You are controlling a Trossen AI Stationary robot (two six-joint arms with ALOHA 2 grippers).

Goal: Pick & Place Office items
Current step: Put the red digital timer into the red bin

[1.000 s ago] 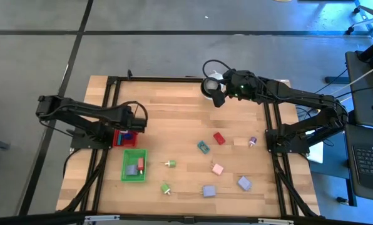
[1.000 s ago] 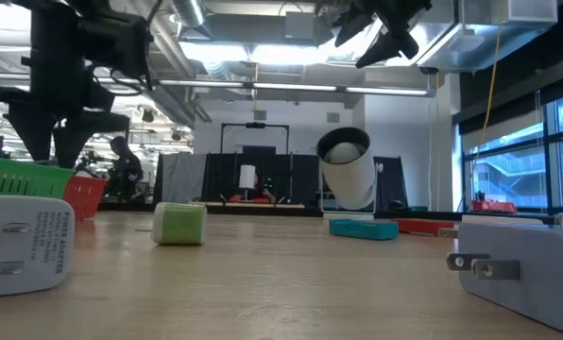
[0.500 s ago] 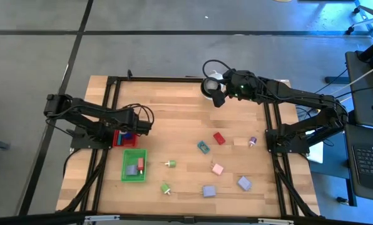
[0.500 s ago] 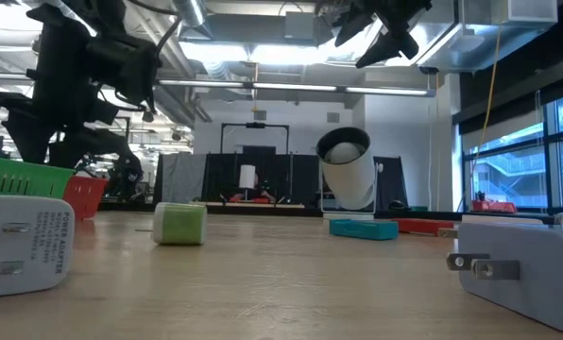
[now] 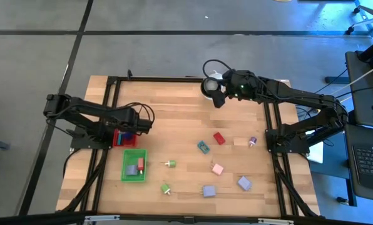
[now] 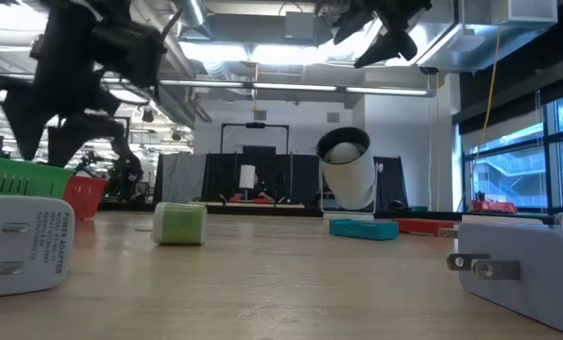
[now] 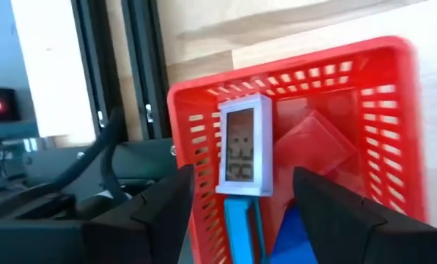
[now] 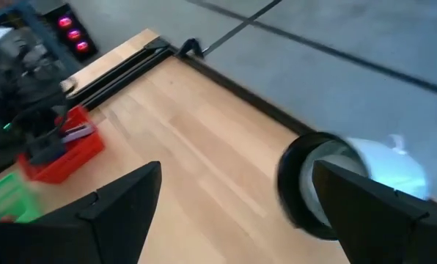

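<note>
Grippers: my left gripper (image 7: 237, 220) hangs released above the red tray (image 5: 119, 141); right gripper (image 8: 233, 220) likewise spread. Office items (image 5: 219, 138) lie right of it: light, stiff blocks; I'd pinch flat sides.

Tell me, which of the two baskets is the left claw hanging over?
The red basket. The left claw, open, hangs above it, while the green basket sits beside it, nearer the table's front edge.

"FC" mark on white power adapter (image 6: 22, 244), its smaller print unreadable
</note>
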